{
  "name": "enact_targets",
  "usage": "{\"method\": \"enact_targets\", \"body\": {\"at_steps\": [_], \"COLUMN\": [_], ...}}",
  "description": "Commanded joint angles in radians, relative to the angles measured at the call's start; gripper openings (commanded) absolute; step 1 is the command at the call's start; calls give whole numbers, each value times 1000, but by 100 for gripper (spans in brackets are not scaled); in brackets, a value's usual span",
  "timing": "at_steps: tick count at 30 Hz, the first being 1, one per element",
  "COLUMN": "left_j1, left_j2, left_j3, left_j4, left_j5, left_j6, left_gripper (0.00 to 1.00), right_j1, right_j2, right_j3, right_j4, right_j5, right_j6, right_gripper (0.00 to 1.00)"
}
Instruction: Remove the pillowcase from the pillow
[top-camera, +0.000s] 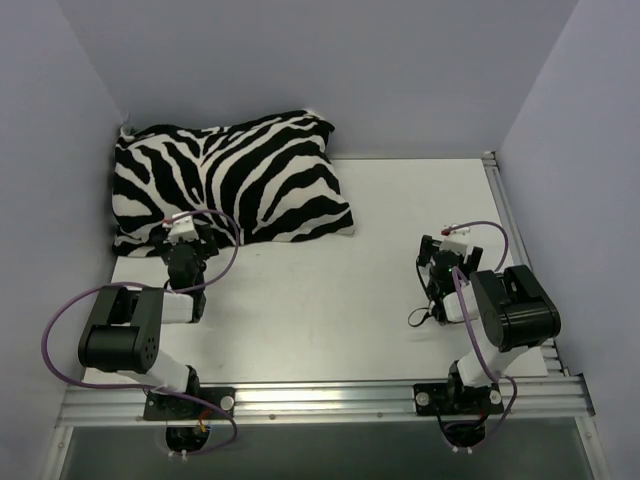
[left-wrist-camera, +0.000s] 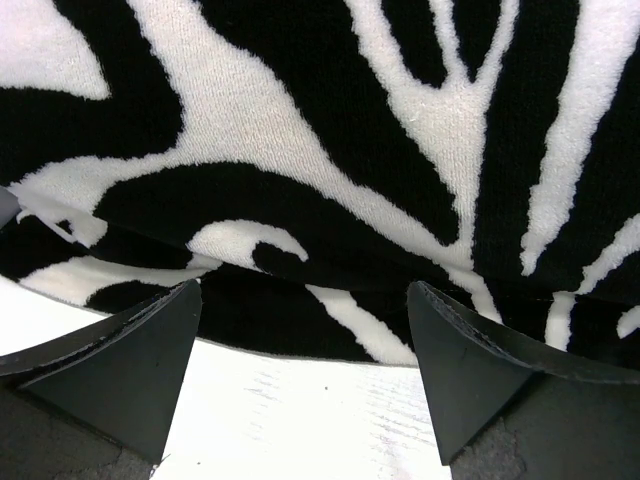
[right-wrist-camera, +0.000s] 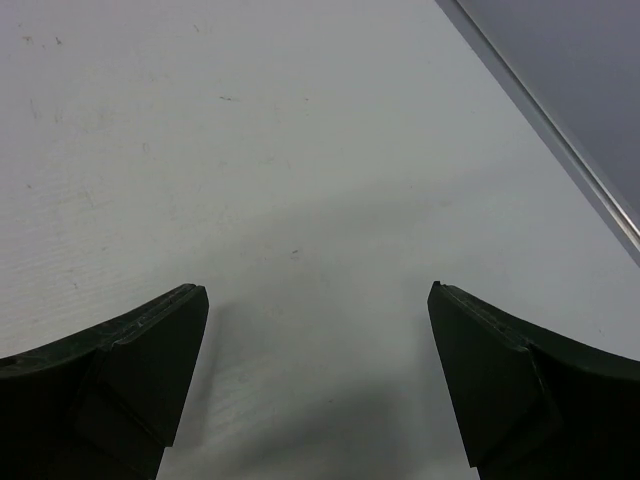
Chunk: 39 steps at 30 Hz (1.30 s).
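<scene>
I log left gripper (left-wrist-camera: 305, 290) jaws wide at the near edge of the pillowcase (top-camera: 235, 180), right gripper (right-wrist-camera: 318, 290) likewise wide above the table (right-wrist-camera: 250, 150).

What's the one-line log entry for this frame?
pillowcase: not yet off, far left of table | left pincer: open, at its near edge | right pincer: open, over table | grasp: none

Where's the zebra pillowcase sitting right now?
Top view: the black-and-white zebra-striped fabric pillowcase lies at the far left corner of the white table, directly beyond the left gripper, whose open jaws face its near edge.
</scene>
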Motion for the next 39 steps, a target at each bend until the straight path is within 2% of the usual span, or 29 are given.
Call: {"method": "enact_targets", "body": {"at_steps": [1,4,6,7,8,9,10,12,13,14,15,16,18,19,20,21,22,24,28,32,34,35,37,38,39], "left_j1": [-3,-3,-3,-3,-3,-3,-1,-1,-1,-1,0,0,9,22,37,63,71,72,90,135,147,152,154,157,157], "left_j2": [-4,-4,-4,-4,-4,-4,-4,-13,-73,-129,-230,-250,-235,-225,-221,-238,-252,-292,-281,-275,-292,-296,-307,-309,-310], "left_j3": [12,13,13,13,15,15,12,15,28,56,158,226,402,549,606,651,711,759,887,917,903,900,900,904,915], "left_j4": [24,26,26,26,24,26,27,21,-88,-190,-318,-532,-795,-1000,-1093,-1176,-1283,-1373,-1638,-1715,-1726,-1732,-1754,-1764,-1774], "left_j5": [6,6,6,6,6,6,21,74,118,173,193,212,183,207,256,369,438,541,560,540,545,546,546,549,551], "left_j6": [2,2,2,2,2,2,5,34,74,77,84,181,222,252,261,268,283,309,350,358,360,360,360,363,361], "left_gripper": [94,94,94,94,94,94,94,94,94,94,94,94,94,97,98,98,98,95,94,94,94,94,94,94,94], "right_j1": [-4,-1,51,61,52,39,32,26,27,29,39,51,84,125,143,160,180,196,249,312,329,338,366,372,375], "right_j2": [-18,-77,-206,-249,-298,-301,-286,-254,-234,-193,-174,-151,-85,-58,8,46,94,244,487,710,754,774,771,748,730], "right_j3": [40,33,109,172,316,391,460,640,689,732,808,848,916,977,1008,1045,1133,1238,1493,1696,1721,1726,1714,1703,1665], "right_j4": [242,214,16,-266,-410,-519,-684,-796,-862,-877,-888,-931,-954,-953,-947,-944,-960,-993,-1091,-1112,-1100,-1088,-1054,-1040,-1007], "right_j5": [25,19,54,33,3,-39,-167,-279,-394,-459,-517,-531,-527,-536,-560,-573,-593,-669,-763,-879,-930,-945,-981,-987,-989], "right_j6": [-3,-13,-46,-25,105,159,198,280,304,319,360,394,433,439,437,439,462,488,514,548,571,577,575,572,581], "right_gripper": [100,99,100,100,100,100,100,100,100,100,99,97,94,94,95,96,97,98,100,100,99,97,83,72,45]}}
